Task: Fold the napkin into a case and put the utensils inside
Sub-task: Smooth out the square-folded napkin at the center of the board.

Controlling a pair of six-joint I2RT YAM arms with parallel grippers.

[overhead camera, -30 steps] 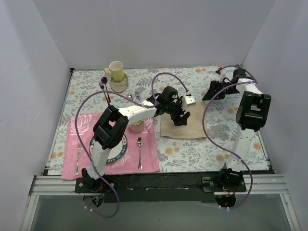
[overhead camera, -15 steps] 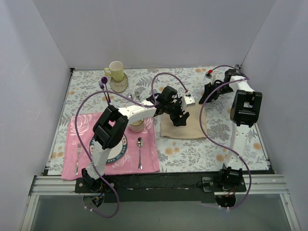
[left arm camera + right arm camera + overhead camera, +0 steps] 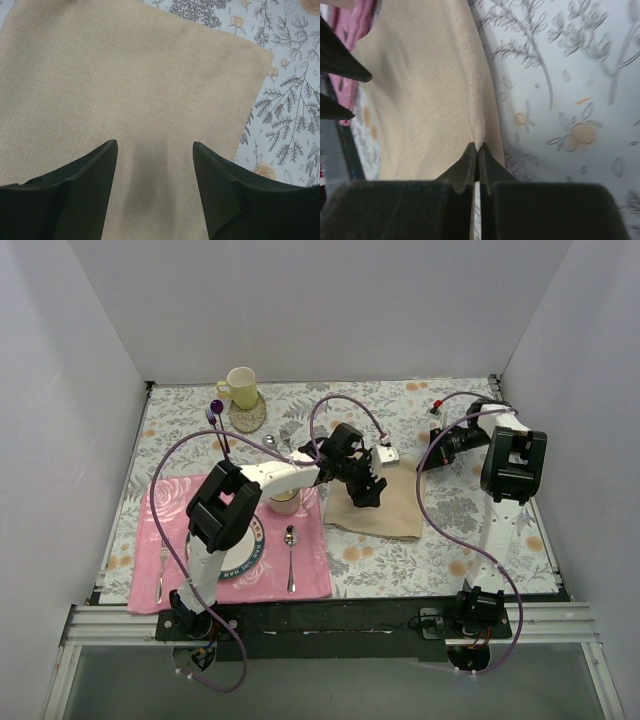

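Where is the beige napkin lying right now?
In the top view the napkin lies slightly right of centre on the floral tablecloth, just right of the pink placemat, below the left gripper.

Soft, even white light fills the overhead view, and shadows there are faint. In the left wrist view a dim shadow lies on the napkin under the left hand. The right wrist view blurs toward its right edge, across the tablecloth.

The top camera looks down from high behind the near edge over the whole worktop, the left wrist camera faces down close over the napkin past the left hand, the right wrist camera skims low along its edge; all three share that cloth
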